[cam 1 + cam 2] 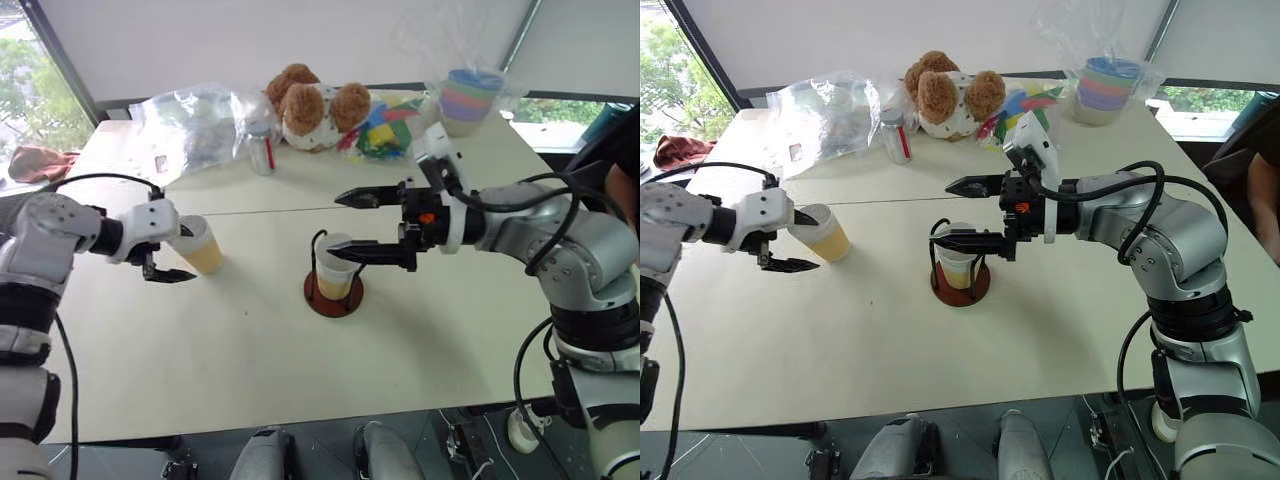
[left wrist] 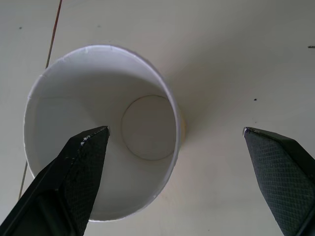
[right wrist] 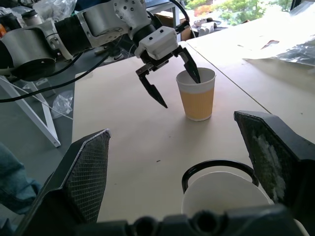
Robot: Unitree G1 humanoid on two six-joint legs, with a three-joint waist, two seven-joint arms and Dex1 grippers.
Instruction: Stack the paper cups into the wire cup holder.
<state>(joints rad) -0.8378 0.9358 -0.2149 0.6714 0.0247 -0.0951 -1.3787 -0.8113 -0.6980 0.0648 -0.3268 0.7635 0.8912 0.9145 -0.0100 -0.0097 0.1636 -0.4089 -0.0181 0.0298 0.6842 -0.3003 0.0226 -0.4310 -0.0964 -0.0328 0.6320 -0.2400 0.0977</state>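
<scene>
A paper cup [image 1: 203, 245] stands upright on the pale counter [image 1: 250, 350], left of centre in the head views. The left gripper [image 1: 172, 257] straddles its rim with jaws spread, one finger [image 2: 74, 182] inside the cup and one outside. At centre the wire cup holder [image 1: 333, 292] (dark red base, black loops) holds another cup [image 1: 335, 270]. The right gripper [image 1: 352, 222] hovers over it, jaws wide apart. A teddy bear [image 1: 310, 105] and wrapped pastel bowls [image 1: 468, 100] sit along the top edge.
</scene>
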